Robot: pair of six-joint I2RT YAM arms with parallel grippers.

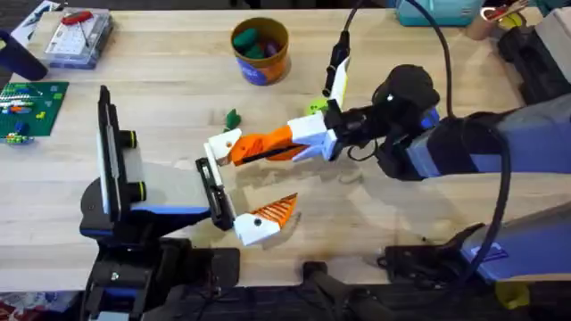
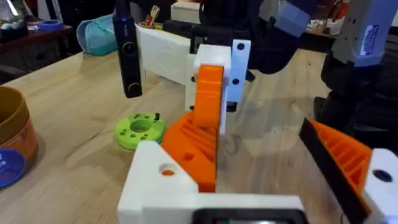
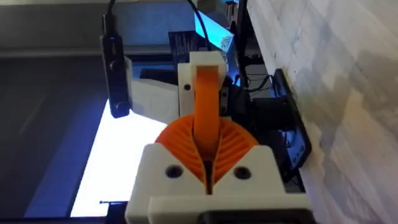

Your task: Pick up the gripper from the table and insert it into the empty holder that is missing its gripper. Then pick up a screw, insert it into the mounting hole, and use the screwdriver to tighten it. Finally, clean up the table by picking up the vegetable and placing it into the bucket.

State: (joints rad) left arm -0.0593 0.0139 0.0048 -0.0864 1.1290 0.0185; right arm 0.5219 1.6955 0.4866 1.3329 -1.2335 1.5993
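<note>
Centrally, the gripper [image 1: 223,144] hangs well above the bench [image 1: 161,89], clamped in the right pincer [image 1: 245,150], whose ribbed orange pads [image 3: 233,146] close on the piece's smooth orange wedge. Its long axis runs roughly parallel to the bench's near edge. The white blocky base leads toward the left edge and the wedge points back into the pincer.

The holder [image 1: 212,187], a narrow black bracket, stands just on the near-edge side of the held piece and slightly to its left. The two are close; whether they touch cannot be told. The bracket slants toward the near edge, crosswise to the piece's axis, so the seating move probably calls for a short shift toward the near edge and perhaps a turn of the wrist. The right arm is the nearer one and already carries the piece. A twin ribbed finger [image 1: 266,216] sits at the bracket's near end.

Outward, a small green vegetable [image 1: 233,118] lies on the bare wood just beyond the held piece. A green disc [image 2: 140,130] sits farther right. The bucket [image 1: 268,67] stands near the far edge at mid-bench, already holding green items. A clear parts box [image 1: 76,40] occupies the far left corner, and a green board [image 1: 31,107] lies at the left edge.
</note>
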